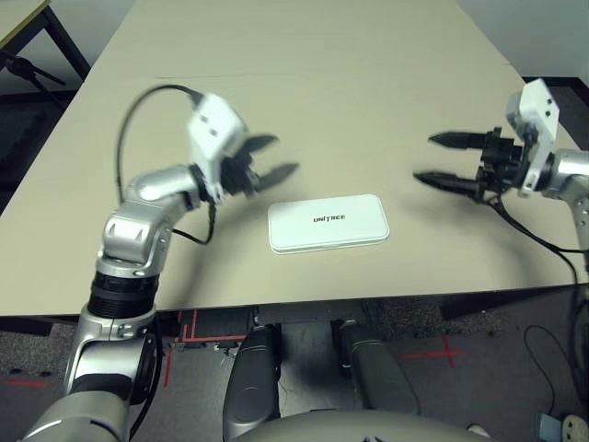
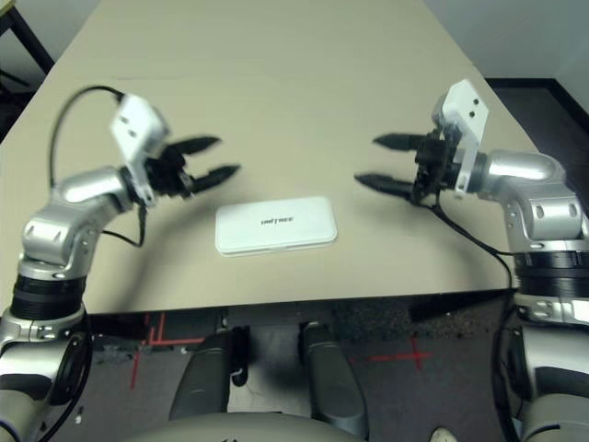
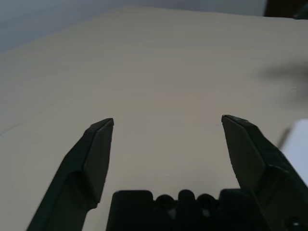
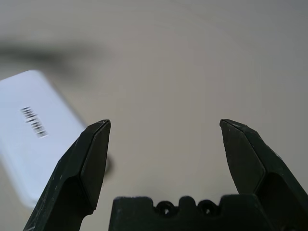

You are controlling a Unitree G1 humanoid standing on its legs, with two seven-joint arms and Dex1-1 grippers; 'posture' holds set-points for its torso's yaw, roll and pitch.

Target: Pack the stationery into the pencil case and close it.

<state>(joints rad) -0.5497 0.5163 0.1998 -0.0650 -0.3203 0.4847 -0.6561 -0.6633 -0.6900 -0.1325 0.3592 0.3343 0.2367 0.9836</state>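
Pencil case [image 1: 328, 224] between open pincers.

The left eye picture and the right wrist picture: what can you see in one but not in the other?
In the left eye view alone: the left pincer, open and empty above the table, both silver arms, the floor past the table's edge, and the whole shut pencil case.

In the right wrist view alone: the close-up inner faces of the right pincer's fingers.

Both share: the right pincer, open and empty, the white case with its dark print, and the beige tabletop.
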